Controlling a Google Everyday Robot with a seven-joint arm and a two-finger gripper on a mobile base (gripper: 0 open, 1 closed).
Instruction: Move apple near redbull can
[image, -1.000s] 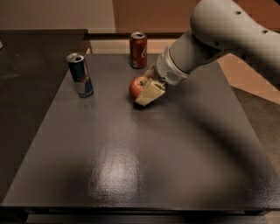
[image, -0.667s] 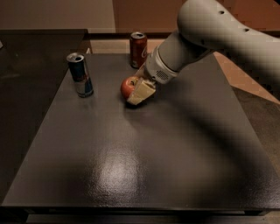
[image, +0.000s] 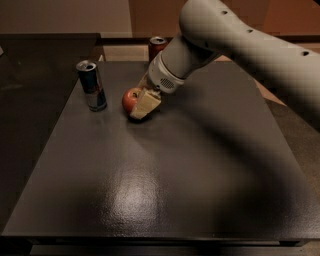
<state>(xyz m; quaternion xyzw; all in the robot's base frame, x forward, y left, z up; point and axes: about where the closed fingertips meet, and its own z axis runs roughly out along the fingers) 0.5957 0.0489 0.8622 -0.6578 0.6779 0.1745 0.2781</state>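
While around apple, hand near redbull can

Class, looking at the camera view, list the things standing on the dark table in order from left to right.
redbull can → apple → dark red cola can. The gripper holds the apple from its right side and overlaps it, so it is left out of the order.

Gripper, apple shifted left, nearer redbull can.
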